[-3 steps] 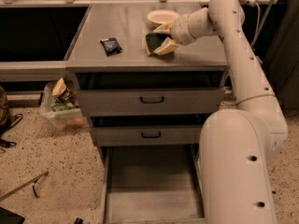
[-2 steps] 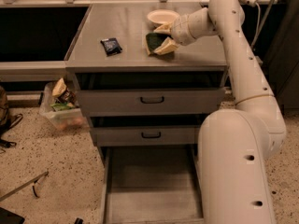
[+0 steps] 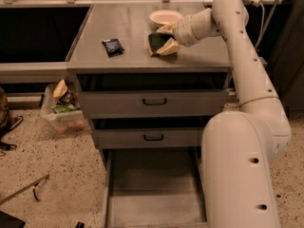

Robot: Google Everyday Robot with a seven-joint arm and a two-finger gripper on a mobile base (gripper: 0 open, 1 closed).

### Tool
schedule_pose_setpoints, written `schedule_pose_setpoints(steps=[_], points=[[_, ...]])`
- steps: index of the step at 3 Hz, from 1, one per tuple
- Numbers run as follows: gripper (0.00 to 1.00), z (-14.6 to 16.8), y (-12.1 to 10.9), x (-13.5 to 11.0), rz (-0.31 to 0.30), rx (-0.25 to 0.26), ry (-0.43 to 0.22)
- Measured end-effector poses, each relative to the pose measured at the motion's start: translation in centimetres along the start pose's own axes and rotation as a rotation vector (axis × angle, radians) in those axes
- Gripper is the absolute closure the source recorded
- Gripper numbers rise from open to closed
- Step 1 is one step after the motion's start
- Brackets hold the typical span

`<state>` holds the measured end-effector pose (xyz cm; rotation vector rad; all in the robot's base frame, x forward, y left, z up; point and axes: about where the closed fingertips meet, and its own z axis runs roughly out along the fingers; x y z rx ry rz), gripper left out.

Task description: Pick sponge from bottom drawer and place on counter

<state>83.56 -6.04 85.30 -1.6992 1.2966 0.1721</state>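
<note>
Grey metal cabinet seen from above and in front, its flat top serving as the desk point(image 3: 133, 27). On the desk, a dark blue crinkly packet point(image 3: 113, 46) lies to the left, well apart from the gripper point(image 3: 160, 42), and a shallow cream bowl point(image 3: 165, 17) stands near the back edge, just behind the gripper. The white arm point(image 3: 237, 56) reaches in from the right, and its bulky lower segment hides the right side of the cabinet front. Two shallow drawers point(image 3: 154, 101) with black handles are shut, while the bottom drawer point(image 3: 154, 184) is pulled out, showing a plain grey floor. A clear plastic bin point(image 3: 64, 110) of packets stands on the speckled floor point(image 3: 57, 175) at the left. The dark green sponge point(image 3: 154, 39) is over the right half of the desk, between the two cream fingers point(image 3: 171, 47), one behind it and one in front, now opening. Whether its lower edge touches the desk cannot be told.
</note>
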Motion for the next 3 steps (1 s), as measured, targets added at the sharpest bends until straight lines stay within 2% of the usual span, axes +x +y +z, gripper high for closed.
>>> schedule_pose_setpoints(steps=[1,2,3], points=[[0.13,0.00,0.00,0.00,0.000,0.000,0.000],[0.00,0.02,0.00,0.00,0.000,0.000,0.000],[0.00,0.02,0.00,0.00,0.000,0.000,0.000]])
